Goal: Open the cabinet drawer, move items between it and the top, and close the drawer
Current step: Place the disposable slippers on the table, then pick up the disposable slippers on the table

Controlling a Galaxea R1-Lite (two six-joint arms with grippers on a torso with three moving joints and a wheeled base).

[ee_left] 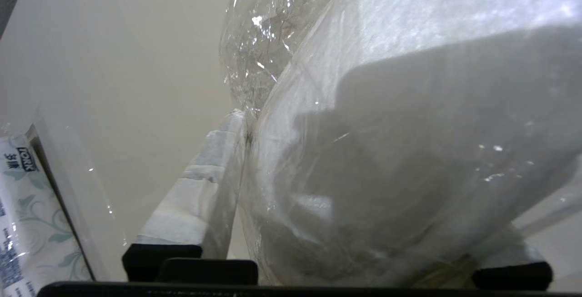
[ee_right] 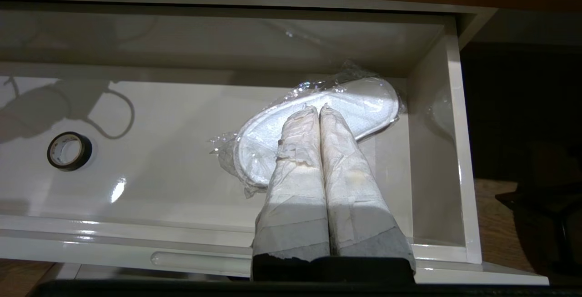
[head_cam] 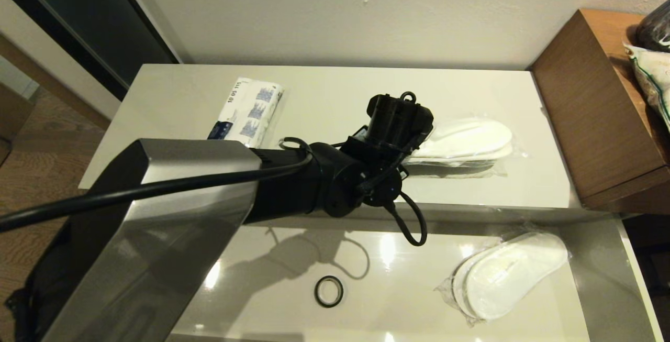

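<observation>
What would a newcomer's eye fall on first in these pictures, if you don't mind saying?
First the left arm, reaching across the open cabinet drawer to the top, its left gripper with fingers either side of a pack of wrapped slippers. Then a second slipper pack and a black ring lying apart in the drawer, and a tissue packet on the top's left.
</observation>
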